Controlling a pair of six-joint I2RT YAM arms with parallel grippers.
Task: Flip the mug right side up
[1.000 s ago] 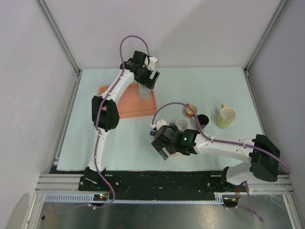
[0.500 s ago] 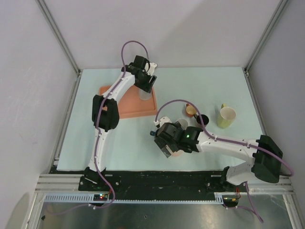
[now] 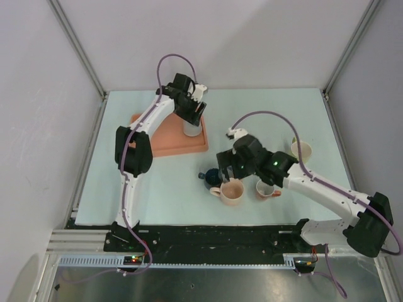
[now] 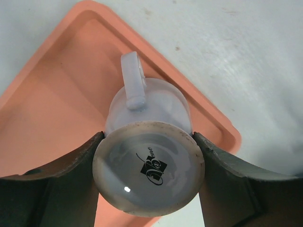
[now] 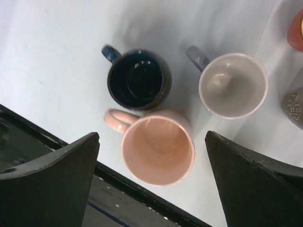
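Observation:
A pale grey mug (image 4: pixel 149 170) stands upside down in the corner of an orange tray (image 4: pixel 57 94), base up with a black logo and the handle pointing away. My left gripper (image 4: pixel 148 137) is shut on it, both dark fingers pressed against the sides of its base. From above, the mug (image 3: pixel 191 128) shows just under the left gripper (image 3: pixel 192 116) at the tray's (image 3: pixel 164 141) far right corner. My right gripper (image 5: pixel 152 136) hangs open above a group of upright mugs, holding nothing; in the top view the right gripper (image 3: pixel 234 171) is near mid-table.
Below the right gripper stand a pink mug (image 5: pixel 158 146), a dark blue mug (image 5: pixel 138 79) and a grey-white mug (image 5: pixel 233 85), close to the table's black front edge (image 5: pixel 71 189). A yellow mug (image 3: pixel 301 150) lies at the right.
The left fingers have closed in onto the mug's base. The right arm has swung back and to the right, uncovering the pink mug near the front edge.

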